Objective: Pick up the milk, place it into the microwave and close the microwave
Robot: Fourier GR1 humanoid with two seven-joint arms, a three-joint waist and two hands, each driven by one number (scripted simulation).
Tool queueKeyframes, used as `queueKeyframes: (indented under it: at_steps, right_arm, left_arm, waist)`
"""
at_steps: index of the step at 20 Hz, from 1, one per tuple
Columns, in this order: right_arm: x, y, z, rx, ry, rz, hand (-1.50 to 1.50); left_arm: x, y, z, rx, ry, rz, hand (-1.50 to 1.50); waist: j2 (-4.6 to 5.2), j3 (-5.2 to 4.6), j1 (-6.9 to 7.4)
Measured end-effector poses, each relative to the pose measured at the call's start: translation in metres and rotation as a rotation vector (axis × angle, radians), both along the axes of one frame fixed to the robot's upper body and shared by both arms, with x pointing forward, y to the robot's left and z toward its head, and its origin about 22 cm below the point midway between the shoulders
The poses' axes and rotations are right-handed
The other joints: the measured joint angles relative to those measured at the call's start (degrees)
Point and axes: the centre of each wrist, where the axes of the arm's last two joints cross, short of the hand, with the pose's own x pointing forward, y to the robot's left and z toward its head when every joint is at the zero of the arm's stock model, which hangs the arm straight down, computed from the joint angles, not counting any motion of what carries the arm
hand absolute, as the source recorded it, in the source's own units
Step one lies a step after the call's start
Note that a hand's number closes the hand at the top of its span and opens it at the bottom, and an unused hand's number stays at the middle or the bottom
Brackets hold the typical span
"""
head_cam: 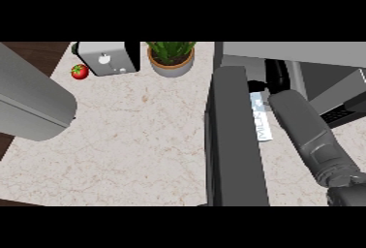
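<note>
Tabletop [143, 145]: pale marble-veined slab, lying left of the open microwave door [232, 140].
Milk [261, 118]: flat carton, lying beside that door.
Right hand: reaching past the door, fingers hidden, cannot tell.

One marking noted. The milk carton [262, 116], which shows between the open microwave door [232, 140] and my right forearm [307, 131], carries pale lettering along its side near its lower end. The letters run lengthwise down the carton and appear to spell "MILK", though they are too small for me to confirm every letter. A blue patch higher on the same carton bears nothing I can read. The toaster [107, 58] on the counter [136, 145] shows a small white symbol on its front, not legible as text.
</note>
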Motion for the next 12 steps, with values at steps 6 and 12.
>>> queueKeyframes:
  at_steps: [6, 12]
  right_arm:
    - [-0.007, -0.004, -0.013, 0.089, 0.013, 0.087, -1.5]
    - [-0.014, -0.008, -0.024, 0.199, 0.013, 0.164, -1.5]
  left_arm:
    - [0.003, -0.011, -0.001, -0.011, 0.004, -0.036, -1.5]
    - [0.009, -0.031, -0.001, -0.023, 0.004, -0.081, -1.5]
  waist:
    - [-0.56, 0.0, -0.9]
    - [-1.23, -0.04, -2.37]
